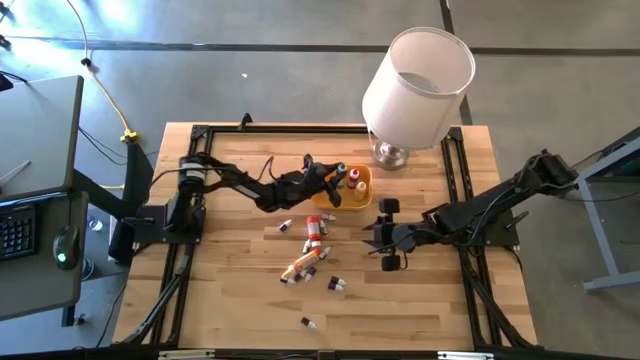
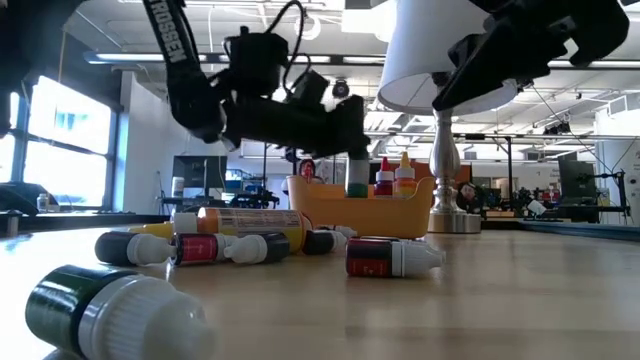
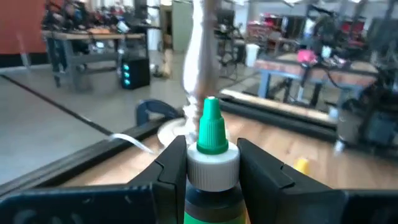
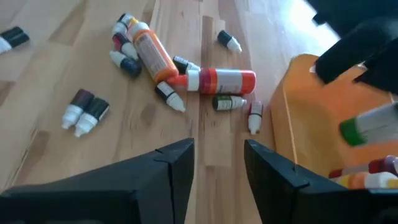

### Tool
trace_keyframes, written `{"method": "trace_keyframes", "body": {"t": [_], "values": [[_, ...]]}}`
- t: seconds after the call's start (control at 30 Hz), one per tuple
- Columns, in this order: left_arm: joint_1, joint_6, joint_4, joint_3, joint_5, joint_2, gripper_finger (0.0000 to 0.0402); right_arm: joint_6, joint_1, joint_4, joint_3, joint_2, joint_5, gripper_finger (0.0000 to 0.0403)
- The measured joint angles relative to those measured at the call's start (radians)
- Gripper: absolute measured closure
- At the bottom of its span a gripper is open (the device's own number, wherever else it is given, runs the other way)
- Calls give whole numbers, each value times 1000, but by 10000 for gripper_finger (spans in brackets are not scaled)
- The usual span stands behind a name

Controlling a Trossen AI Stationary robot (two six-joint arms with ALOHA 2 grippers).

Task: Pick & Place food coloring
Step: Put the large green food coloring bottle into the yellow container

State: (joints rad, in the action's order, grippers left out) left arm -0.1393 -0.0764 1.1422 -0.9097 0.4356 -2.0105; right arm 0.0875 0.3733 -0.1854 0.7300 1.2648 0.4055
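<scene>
A: What sits closest at table height?

B: A dark green bottle (image 2: 100,312) with a white cap, lying on its side right at the lens. Behind it lies a loose heap of food coloring bottles (image 2: 225,243) on the wooden table (image 1: 240,300), and one red bottle (image 2: 392,258) a little apart from the heap, cap pointing toward the lamp side.

A: And from overhead?

B: The same scatter (image 1: 308,250) lies mid-table, with a larger orange-labelled bottle (image 1: 304,264) and a red-and-white one (image 1: 315,229) among the tiny ones. A pair (image 1: 336,285) and a single stray (image 1: 308,323) lie nearer the front edge.

A: Where is the right gripper?

B: The right gripper (image 1: 384,234) hovers just beside the heap, on the lamp side, its jaws spread with nothing between them. Its own camera looks past the fingers (image 4: 177,171) down at the bottles and the orange tray's wall (image 4: 305,118).

A: The left one?

B: The left gripper (image 1: 335,183) is over the orange tray (image 1: 352,203), jaws pinching a green-capped bottle (image 3: 211,146) upright by its white collar. In the low view that bottle (image 2: 356,186) stands at the tray, next to a red-capped (image 2: 383,180) and a yellow-capped one (image 2: 404,178) already standing inside.

A: Anything crowding the tray?

B: A lamp with a white shade (image 1: 418,82) stands just behind it; its metal base (image 1: 390,155) sits near the tray's far corner and the shade overhangs that part of the table
</scene>
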Motion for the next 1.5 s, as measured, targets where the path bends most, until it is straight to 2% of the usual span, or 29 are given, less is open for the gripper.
{"method": "trace_keyframes", "body": {"t": [0.23, 0.37, 0.5, 0.8, 1.17, 1.5], "values": [[2, 0, -14, -61, 2, -92, 304, -1, 0, -6, 0, 0, 12, 270], [2, 1, -17, -75, 49, -111, 304, -1, 0, -10, 0, 0, 12, 270], [2, 1, -16, -77, 63, -111, 295, -2, 0, -15, 0, 0, 11, 270], [2, 21, -42, -77, 74, -111, 241, -1, 0, -14, 0, 0, 11, 270], [1, 31, -41, -77, 80, -109, 237, -1, 0, -13, 0, 0, 11, 270], [2, 132, -46, -77, 111, -35, 236, 2, 0, -13, 0, 0, 10, 270]]}}
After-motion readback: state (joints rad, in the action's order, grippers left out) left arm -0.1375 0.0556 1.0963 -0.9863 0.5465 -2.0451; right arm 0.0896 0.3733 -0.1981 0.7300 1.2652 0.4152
